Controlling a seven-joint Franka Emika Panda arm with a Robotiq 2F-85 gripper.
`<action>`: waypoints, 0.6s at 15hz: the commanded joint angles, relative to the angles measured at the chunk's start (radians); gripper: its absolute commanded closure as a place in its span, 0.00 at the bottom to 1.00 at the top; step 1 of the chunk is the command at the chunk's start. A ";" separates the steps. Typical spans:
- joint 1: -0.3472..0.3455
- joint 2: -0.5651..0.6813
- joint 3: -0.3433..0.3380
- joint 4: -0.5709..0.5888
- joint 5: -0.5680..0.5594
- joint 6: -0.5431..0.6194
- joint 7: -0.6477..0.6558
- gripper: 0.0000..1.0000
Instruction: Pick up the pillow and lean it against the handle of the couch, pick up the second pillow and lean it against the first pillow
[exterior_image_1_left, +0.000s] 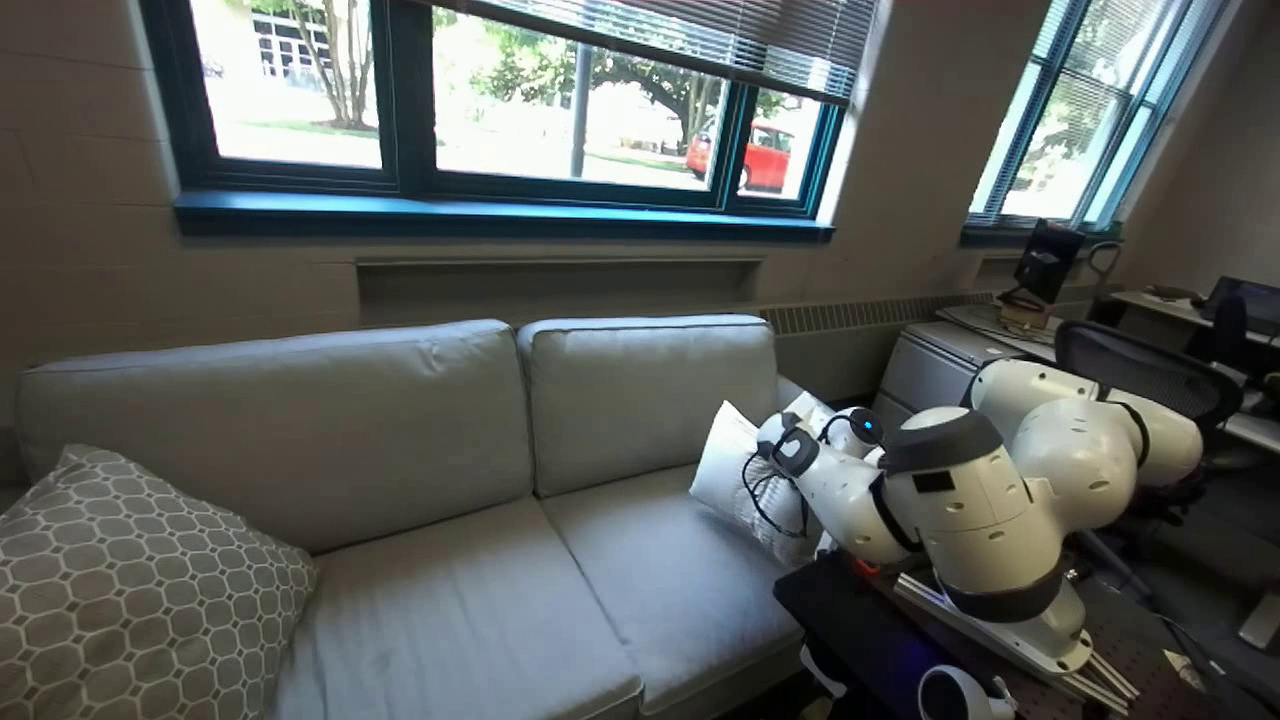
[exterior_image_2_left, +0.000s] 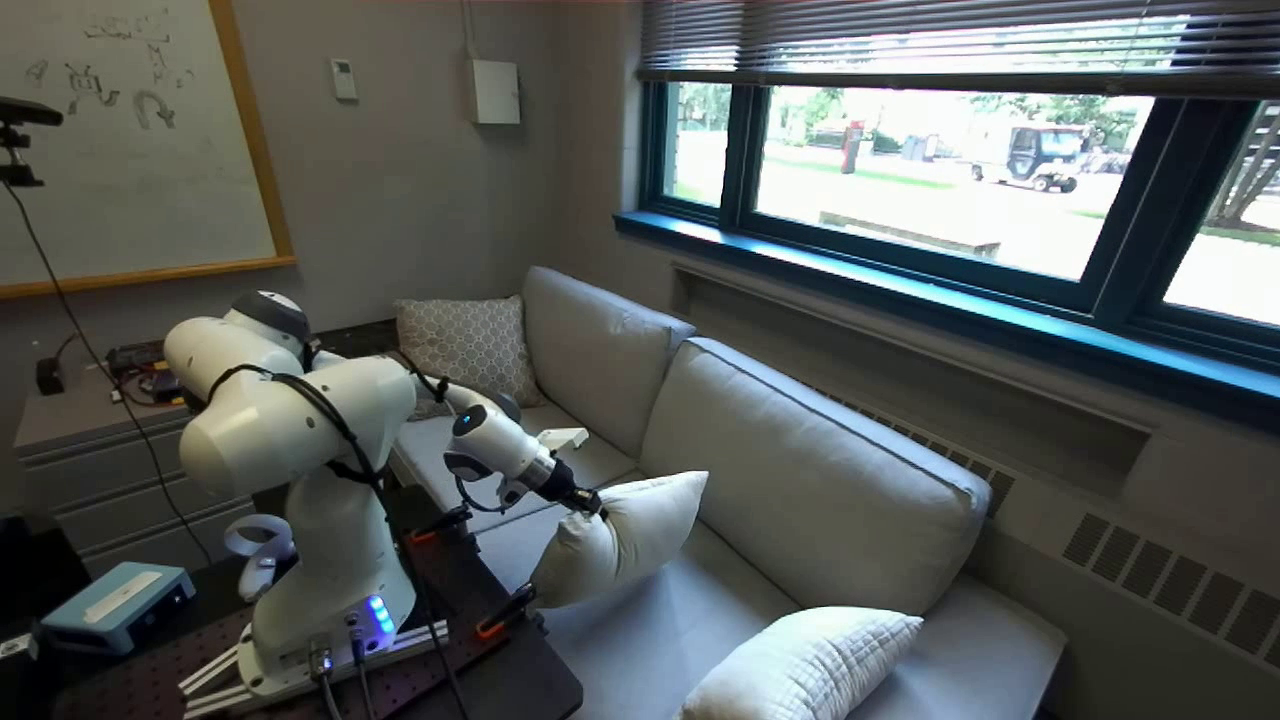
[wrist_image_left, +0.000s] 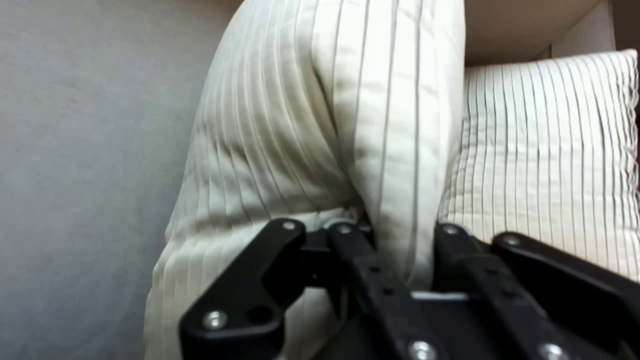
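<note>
The black two-fingered gripper (wrist_image_left: 402, 240) holds the second pillow (wrist_image_left: 260, 140), a small, soft, off-white square of pleated fabric; the jaws stand narrow, with a thick fold of the cloth pinched between them. This pillow is over the seat cushion (exterior_image_1_left: 680, 570) at the armrest end of the couch (exterior_image_1_left: 440, 620), a long sofa in pale grey-beige fabric. It is tilted, an upper corner pointing toward the back cushions (exterior_image_1_left: 650, 400) and a lower one toward the couch's front edge. Whether its underside touches the seat cannot be told.

The first pillow (exterior_image_2_left: 800, 665), alike in colour, shape and pleating, rests tilted at the couch's end, just beside the low padded armrest (exterior_image_2_left: 1005, 640) of the same pale fabric; any contact with it is hard to make out. The two pillows are near each other, with a strip of seat showing between them in an exterior view.

In both exterior views a large grey cushion with a pale geometric pattern (exterior_image_1_left: 150, 590) sits at the couch's opposite end, well apart from both pillows. The white robot arm (exterior_image_1_left: 1000, 500) stands on a dark table (exterior_image_2_left: 530, 685) beside the couch's front edge.
</note>
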 joint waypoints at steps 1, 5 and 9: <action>-0.125 -0.001 -0.112 0.090 0.000 -0.053 -0.190 0.93; -0.298 -0.001 -0.154 0.198 -0.001 -0.114 -0.312 0.93; -0.459 -0.001 -0.172 0.288 -0.001 -0.123 -0.374 0.93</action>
